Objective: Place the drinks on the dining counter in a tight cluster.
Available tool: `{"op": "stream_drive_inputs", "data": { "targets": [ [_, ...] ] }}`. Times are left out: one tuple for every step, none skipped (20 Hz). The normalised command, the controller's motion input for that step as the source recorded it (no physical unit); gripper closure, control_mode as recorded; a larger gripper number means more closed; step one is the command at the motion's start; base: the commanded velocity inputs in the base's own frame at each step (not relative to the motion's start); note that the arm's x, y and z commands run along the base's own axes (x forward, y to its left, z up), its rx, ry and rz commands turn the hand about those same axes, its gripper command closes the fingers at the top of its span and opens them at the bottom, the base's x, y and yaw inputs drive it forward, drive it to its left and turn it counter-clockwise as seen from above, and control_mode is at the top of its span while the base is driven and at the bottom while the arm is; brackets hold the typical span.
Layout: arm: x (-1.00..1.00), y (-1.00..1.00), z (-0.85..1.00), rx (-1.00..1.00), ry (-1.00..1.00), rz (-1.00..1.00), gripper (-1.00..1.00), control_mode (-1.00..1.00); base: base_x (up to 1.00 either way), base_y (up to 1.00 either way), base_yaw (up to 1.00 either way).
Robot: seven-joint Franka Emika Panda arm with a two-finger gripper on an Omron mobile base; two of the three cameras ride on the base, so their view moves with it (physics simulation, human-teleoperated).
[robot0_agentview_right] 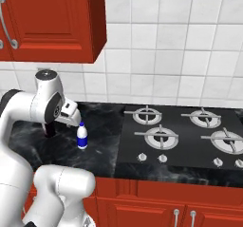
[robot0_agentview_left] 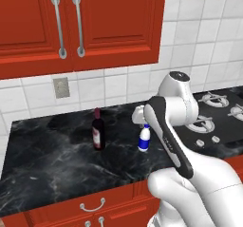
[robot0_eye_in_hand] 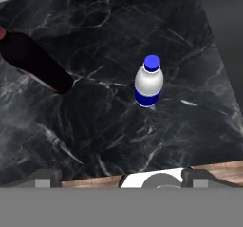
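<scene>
Broadly, wall: white square tiles (robot0_agentview_left: 190, 36) behind everything, with a grey outlet plate (robot0_agentview_left: 61, 87) set low at the left.
Upper cabinets: glossy red wooden doors (robot0_agentview_left: 95, 17) with long silver handles, hanging over the desk.
Desk: black stone-look desk with white veins (robot0_agentview_left: 57, 164), over red drawer fronts (robot0_agentview_left: 92, 204); it runs from the left wall to the cooktop.
Cooktop: black glass stove with round silver burners (robot0_agentview_right: 180, 136), flush against the right end of the desk.
Arm: white jointed robot arm with dark joints (robot0_agentview_left: 175, 126), bent forward over the middle of the desk.
Wine bottle: dark glass wine bottle with a pale label (robot0_agentview_left: 98, 135), upright on the desk toward the back and left of the arm; in the hand view it lies in the upper left corner (robot0_eye_in_hand: 35, 62).
Small bottle: small blue-and-white plastic bottle (robot0_agentview_left: 144, 139), upright on the desk right of the wine bottle, with bare stone between the two. The right base view puts it just beside the hand, nearer the cooktop (robot0_agentview_right: 82, 137). The hand view looks down on it (robot0_eye_in_hand: 149, 83), where its cap reads blue.
Fingers: two small dark fingers (robot0_eye_in_hand: 198, 176), spread fully wide and grasping nothing. They hover above the desk; the small bottle sits ahead of them, untouched.
</scene>
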Motion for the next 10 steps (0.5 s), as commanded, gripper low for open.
{"op": "stream_drive_inputs", "data": {
  "targets": [
    [0.00, 0.00, 0.00, 0.00, 0.00, 0.00, -1.00, -1.00, 0.00, 0.00, 0.00],
    [0.00, 0.00, 0.00, 0.00, 0.00, 0.00, -1.00, -1.00, 0.00, 0.00, 0.00],
    [-0.01, 0.00, 0.00, -0.01, 0.00, 0.05, -1.00, -1.00, 0.00, 0.00, 0.00],
    [-0.06, 0.00, 0.00, 0.00, 0.00, 0.15, -1.00, -1.00, 0.00, 0.00, 0.00],
    [-0.08, 0.00, 0.00, 0.00, -0.01, 0.21, -1.00, -1.00, 0.00, 0.00, 0.00],
    [-0.19, 0.00, 0.00, 0.00, -0.05, 0.27, -1.00, -1.00, 0.00, 0.00, 0.00],
    [-0.22, 0.00, 0.00, 0.00, -0.03, 0.35, -1.00, -1.00, 0.00, 0.00, 0.00],
    [-0.21, -0.01, 0.00, 0.00, -0.01, 0.39, -1.00, -1.00, 0.00, 0.00, 0.00],
    [-0.19, 0.00, 0.00, 0.00, -0.03, 0.42, -1.00, -1.00, 0.00, 0.00, 0.00],
    [-0.16, 0.00, 0.00, 0.00, -0.04, 0.45, -1.00, -1.00, 0.00, 0.00, 0.00]
  ]
}}
